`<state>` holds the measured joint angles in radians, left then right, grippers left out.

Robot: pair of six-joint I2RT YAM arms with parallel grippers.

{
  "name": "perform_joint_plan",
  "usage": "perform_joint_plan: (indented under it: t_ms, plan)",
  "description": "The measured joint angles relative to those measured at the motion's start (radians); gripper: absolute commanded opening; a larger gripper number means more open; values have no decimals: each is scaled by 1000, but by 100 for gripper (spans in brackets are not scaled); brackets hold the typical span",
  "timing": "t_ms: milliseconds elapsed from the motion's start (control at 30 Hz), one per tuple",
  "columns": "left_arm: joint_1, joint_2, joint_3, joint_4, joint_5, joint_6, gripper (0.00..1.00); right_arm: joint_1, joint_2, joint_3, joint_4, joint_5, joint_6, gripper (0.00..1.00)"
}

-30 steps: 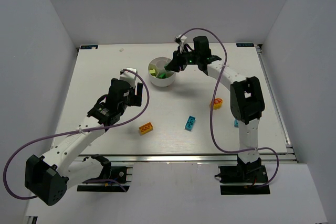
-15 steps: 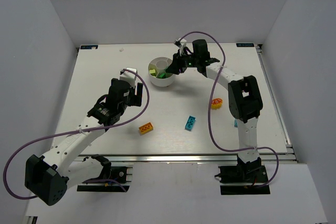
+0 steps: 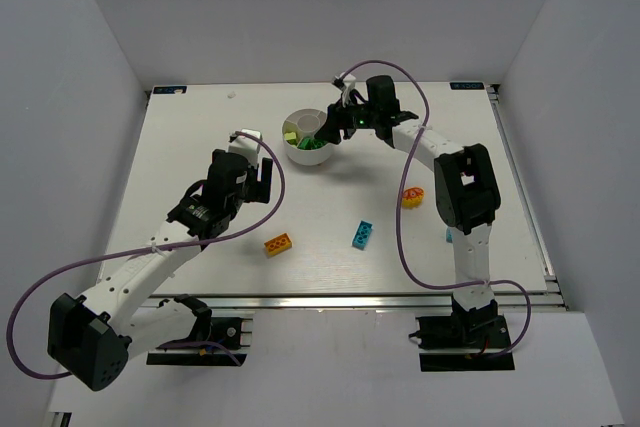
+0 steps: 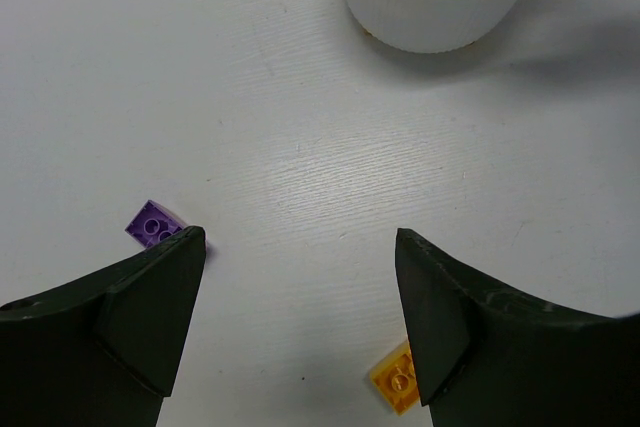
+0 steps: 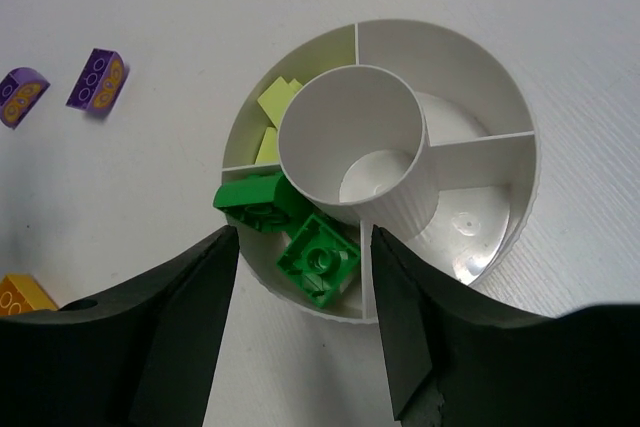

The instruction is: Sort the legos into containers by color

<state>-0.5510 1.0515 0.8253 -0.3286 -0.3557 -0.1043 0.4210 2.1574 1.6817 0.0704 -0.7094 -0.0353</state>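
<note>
From above, the white bowl (image 3: pixel 305 157) sits far back on the bench (image 3: pixel 180 147). The right pincer (image 3: pixel 335 129) hangs over the bowl's right edge. The left pincer (image 3: pixel 256 169) hangs over the bench, left of the bowl. An orange brick (image 3: pixel 279 244), a cyan brick (image 3: pixel 362 235) and a round yellow piece (image 3: pixel 412 196) lie nearer the front. The left wrist view shows the left pincer (image 4: pixel 300 242) open wide with nothing in it. A purple brick (image 4: pixel 154 223) lies just beside 1 fingertip, and the orange brick (image 4: pixel 398 379) lies near the other finger. The right wrist view shows the right pincer (image 5: pixel 303 242) part open, above the bowl (image 5: pixel 520 197). 2 green bricks (image 5: pixel 320 260) lie in 1 wedge, beside the round hub (image 5: pixel 350 137). Lime bricks (image 5: pixel 275 102) lie in the next wedge. 2 purple bricks (image 5: pixel 97 79) lie on the bench beside the bowl.
</note>
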Motion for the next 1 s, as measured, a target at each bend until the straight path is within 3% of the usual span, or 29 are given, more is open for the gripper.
perform_joint_plan:
  t_ms: [167, 300, 333, 400, 433, 467, 500, 533, 567, 633, 667, 700, 800, 1000]
  plan:
    - [7, 0, 0, 0, 0, -1, 82, 0, 0, -19, 5, 0, -1, 55]
    - [9, 5, 0, 2, -11, -29, 31, -1, -14, -55, -2, 11, -21, 44]
    - [9, 10, 0, 1, -14, -38, 15, -1, -30, -73, -19, 32, -34, 33]
    - [14, 30, 0, -2, -26, -61, 8, -2, -82, -111, -49, 82, -63, 19]
    - [19, 45, 3, -9, -25, -72, 9, -2, -122, -140, -56, 129, -74, 12]
    - [27, 70, 10, -18, -24, -88, 11, -5, -169, -166, -72, 165, -78, 14]
    - [37, 104, 23, -31, -23, -109, 16, -8, -226, -199, -79, 207, -75, 25]
    - [50, 138, 36, -42, -21, -127, 23, -14, -285, -231, -82, 237, -65, 47]
    - [67, 174, 51, -54, -14, -146, 53, -24, -352, -262, -91, 258, -46, 58]
    - [113, 241, 74, -77, 3, -184, 80, -61, -473, -304, -106, 263, -18, 79]
    - [142, 271, 84, -89, 16, -211, 88, -88, -521, -319, -105, 231, -9, 82]
    - [175, 298, 95, -105, 31, -241, 92, -119, -571, -337, -108, 195, 8, 84]
    - [268, 378, 146, -167, 63, -317, 92, -208, -676, -386, -130, 103, 20, 78]
    - [390, 495, 245, -279, 92, -468, 90, -293, -783, -517, -177, 57, -6, 73]
